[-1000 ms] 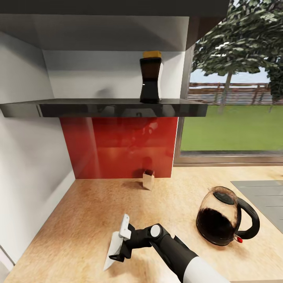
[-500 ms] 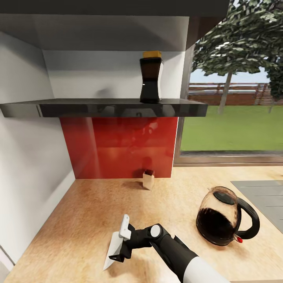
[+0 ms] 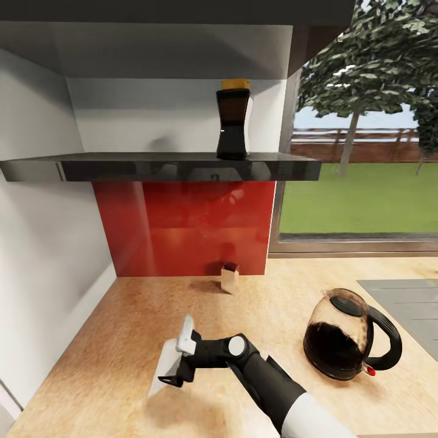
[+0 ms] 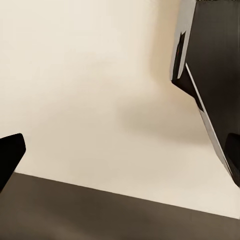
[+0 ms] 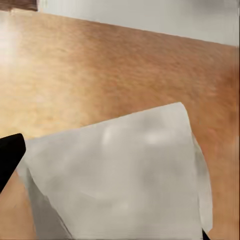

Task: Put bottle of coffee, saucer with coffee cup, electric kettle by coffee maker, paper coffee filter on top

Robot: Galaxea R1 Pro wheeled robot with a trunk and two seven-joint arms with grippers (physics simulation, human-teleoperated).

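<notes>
Nearest you, your right gripper [image 3: 173, 365] is holding the paper filter [image 3: 165, 365] low over the wooden counter [image 3: 121, 340], its fingers clamped on the white sheet; in the right wrist view the filter [image 5: 120, 180] is spreading across the wood grain. Your left gripper's dark fingertips [image 4: 10, 155] are showing at the frame edges, set wide apart with nothing between them, facing a pale surface. To the right, the kettle [image 3: 350, 334] is sitting on the counter, upright. Further back, a small box [image 3: 230, 277] is standing by the red backsplash [image 3: 182, 225]. Farthest, the coffee bottle [image 3: 234, 121] is standing upright on the shelf [image 3: 121, 167].
</notes>
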